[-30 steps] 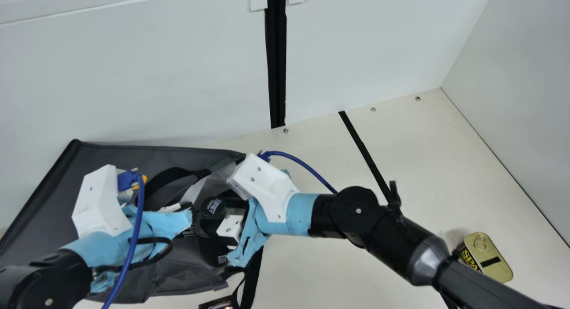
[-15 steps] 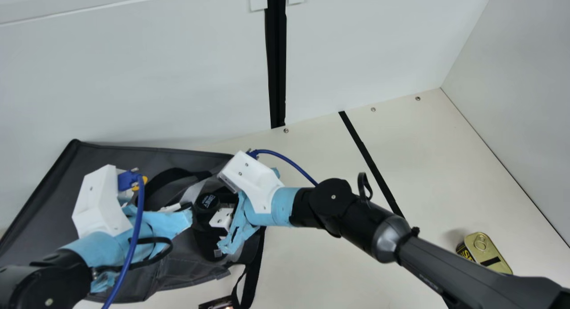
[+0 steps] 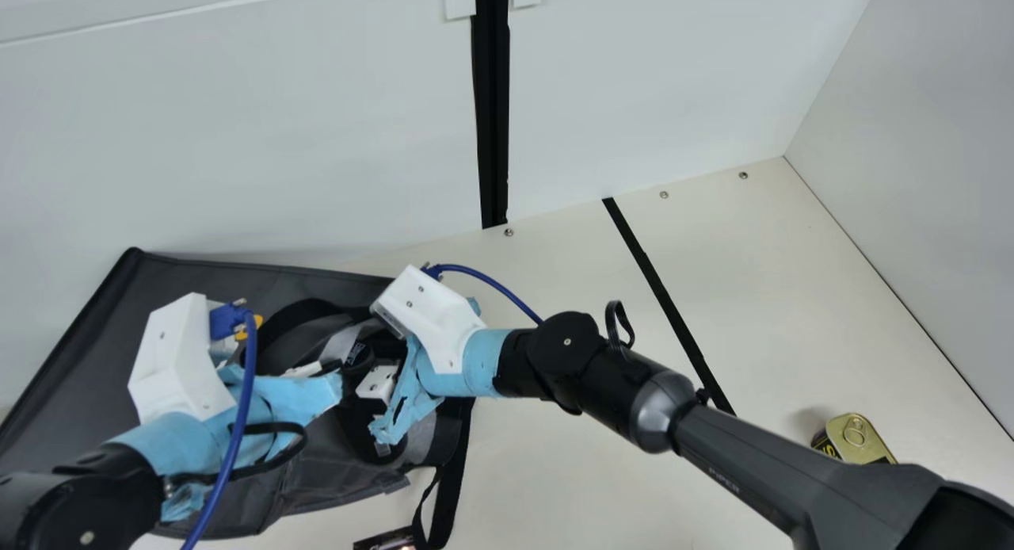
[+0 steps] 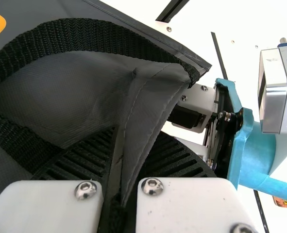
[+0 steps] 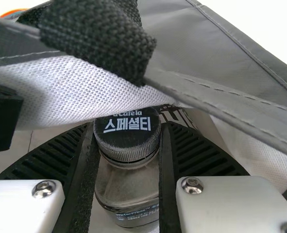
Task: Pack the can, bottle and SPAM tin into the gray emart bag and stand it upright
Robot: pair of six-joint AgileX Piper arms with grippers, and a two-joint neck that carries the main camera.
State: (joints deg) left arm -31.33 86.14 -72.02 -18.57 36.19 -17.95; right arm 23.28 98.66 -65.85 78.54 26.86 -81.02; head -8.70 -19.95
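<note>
Cream table (image 3: 554, 479) stretches wide between gray bag (image 3: 79, 383) and SPAM tin (image 3: 865, 445).

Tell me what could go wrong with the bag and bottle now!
The bottle might snag on the gray bag, because cloth and a black strap hang near its cap. If the left gripper loses the bag's edge, the opening could sag shut. The right gripper might also drop the bottle crookedly.

Apparently a robotics lab or test booth, the close view leaving the room's exact kind uncertain, smooth white panels (image 3: 253, 138) walling a cream table (image 3: 554, 486), screws (image 3: 508, 232) along its edge, cabled black robot arms (image 3: 626, 387).
</note>
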